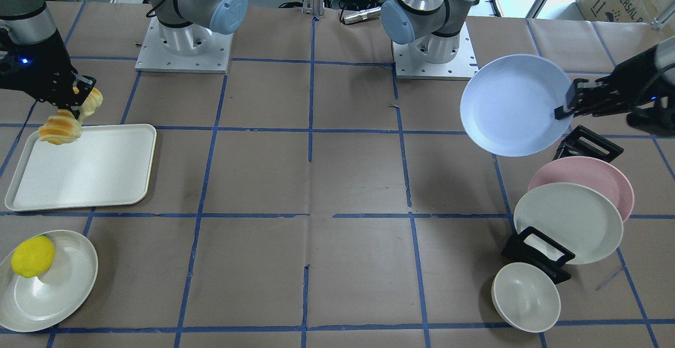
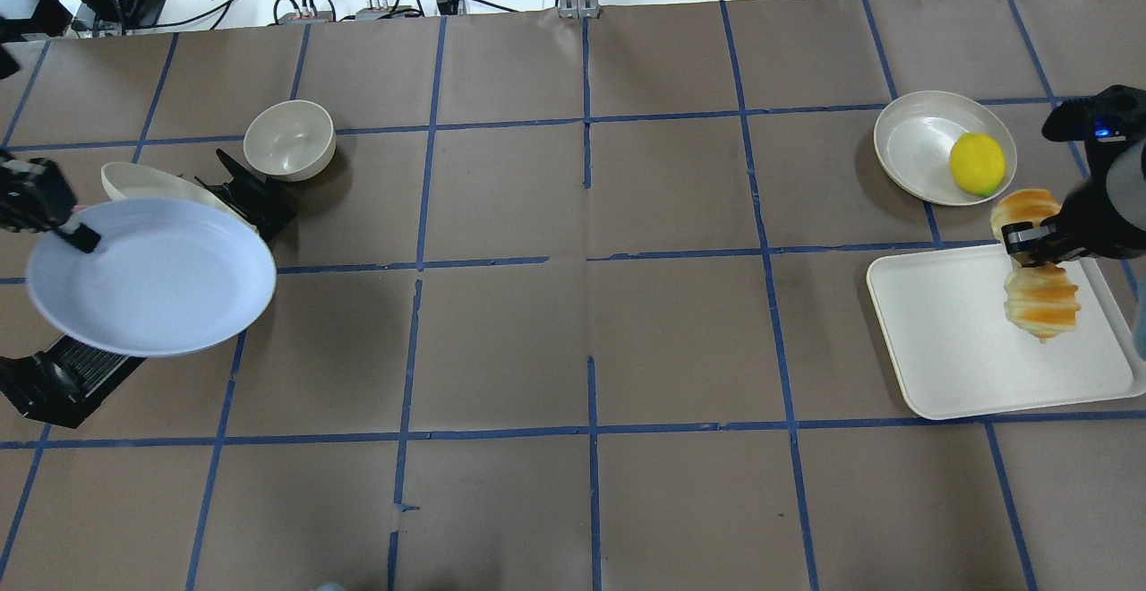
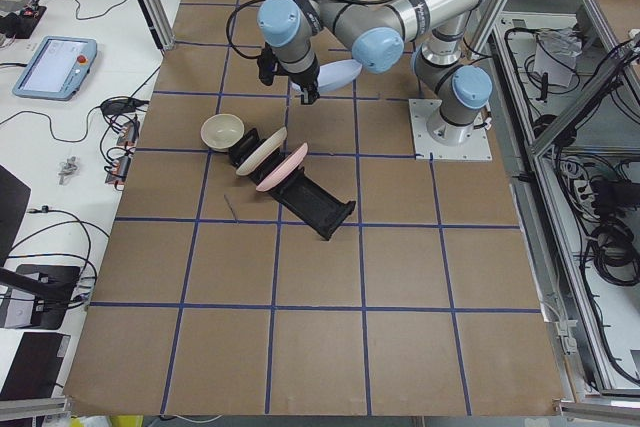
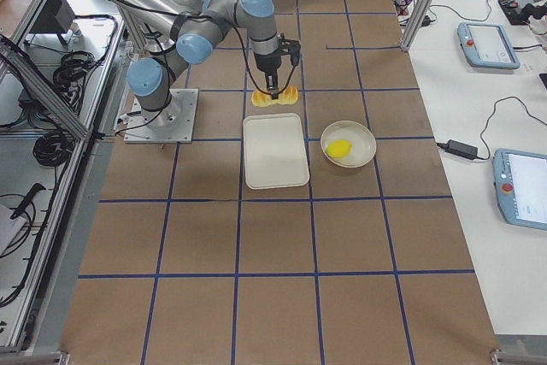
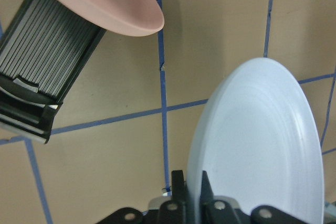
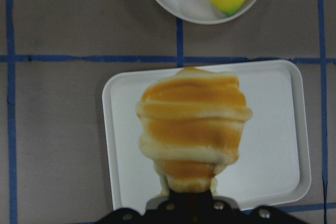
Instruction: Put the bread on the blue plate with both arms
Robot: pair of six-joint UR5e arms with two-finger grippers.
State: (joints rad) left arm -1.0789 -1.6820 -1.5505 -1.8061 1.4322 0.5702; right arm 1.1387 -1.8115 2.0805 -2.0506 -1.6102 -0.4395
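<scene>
My left gripper (image 2: 79,235) is shut on the rim of the pale blue plate (image 2: 157,278) and holds it in the air above the dish rack; the plate also shows in the front view (image 1: 511,106) and the left wrist view (image 5: 262,145). My right gripper (image 2: 1030,246) is shut on the middle of the striped bread (image 2: 1040,300) and holds it above the cream tray (image 2: 949,349). The bread fills the right wrist view (image 6: 191,127) and shows in the front view (image 1: 60,129), where the right gripper (image 1: 79,100) is at far left and the left gripper (image 1: 567,108) is at far right.
A cream plate (image 2: 922,143) with a yellow lemon-like ball (image 2: 977,164) lies beyond the tray. On the left a black rack (image 1: 538,253) holds a pink plate (image 1: 596,176) and a cream plate (image 1: 567,221); a small bowl (image 2: 288,139) stands beside it.
</scene>
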